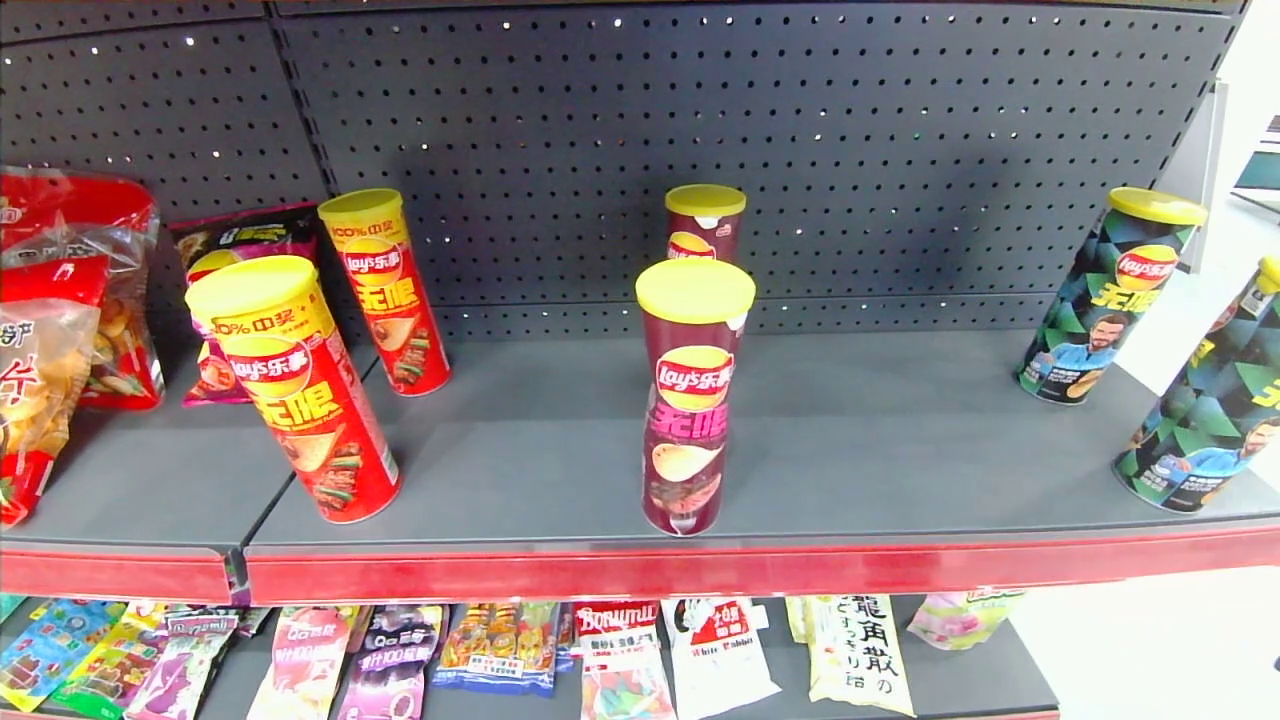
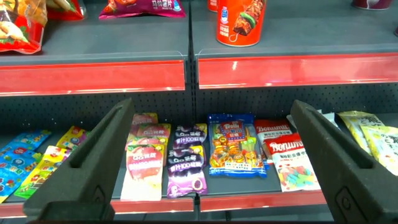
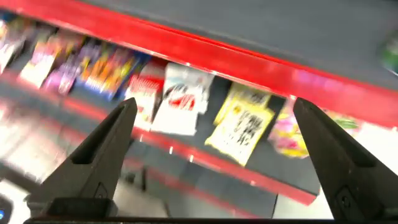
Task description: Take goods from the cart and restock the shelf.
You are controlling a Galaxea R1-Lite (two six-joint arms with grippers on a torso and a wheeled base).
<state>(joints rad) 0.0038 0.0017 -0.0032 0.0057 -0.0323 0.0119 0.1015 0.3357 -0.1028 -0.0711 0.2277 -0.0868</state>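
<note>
I take the front maroon cardboard crisp tube with a yellow lid (image 1: pixel 693 400) as my mark; it stands upright near the red front lip of the grey metal shelf (image 1: pixel 850 440). Far to its left lie clear-and-red snack bags (image 1: pixel 60 300), then a purple foil bag (image 1: pixel 240 240) against the pegboard. Next come two red tubes with yellow lids: the nearer red tube (image 1: pixel 295 390) is left of my mark at about the same depth, and the farther red tube (image 1: pixel 385 290) is left and behind. Straight behind my mark stands a second maroon tube (image 1: pixel 704 225). Well to its right stand a green-and-black patterned tube (image 1: pixel 1105 295) and another patterned tube (image 1: pixel 1205 400) nearer the lip. Below my mark, flat candy packets (image 1: pixel 620 650) cover the lower shelf (image 1: pixel 960 680). My left end effector (image 2: pixel 211 106) is released and empty, facing the packets below and left of the mark. My right end effector (image 3: pixel 214 102) is also released and empty, facing blurred packets below and right of it.
</note>
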